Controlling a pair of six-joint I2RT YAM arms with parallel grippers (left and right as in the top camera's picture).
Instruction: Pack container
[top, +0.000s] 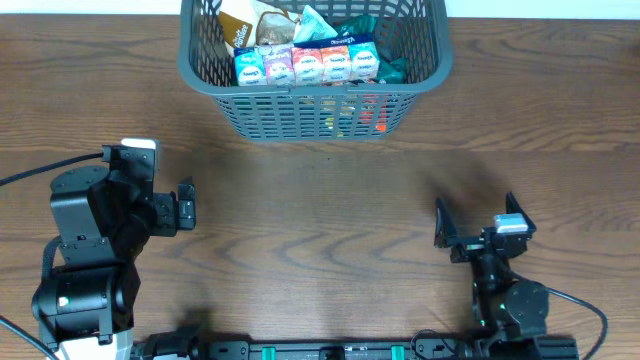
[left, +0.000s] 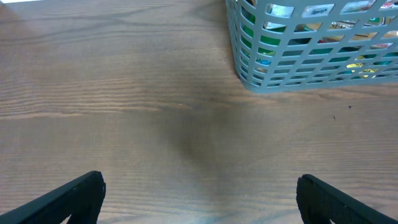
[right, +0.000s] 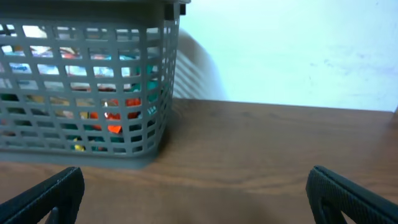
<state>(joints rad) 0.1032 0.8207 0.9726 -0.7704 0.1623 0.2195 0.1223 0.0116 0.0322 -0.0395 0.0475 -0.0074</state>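
The container (top: 320, 115), a dark grey lattice basket, stands at the back middle of the wooden table. It holds several packets, with a row of small cartons (top: 305, 64) along its front wall. It also shows at the upper right of the left wrist view (left: 292, 74) and at the left of the right wrist view (right: 93, 81). My left gripper (top: 186, 208) is open and empty at the front left, over bare wood (left: 199, 199). My right gripper (top: 475, 222) is open and empty at the front right (right: 196, 199).
The wooden table (top: 320, 220) stretches between both arms and the basket. A pale wall (right: 298, 50) rises behind the table's far edge. A black cable (top: 40, 170) runs off to the left of the left arm.
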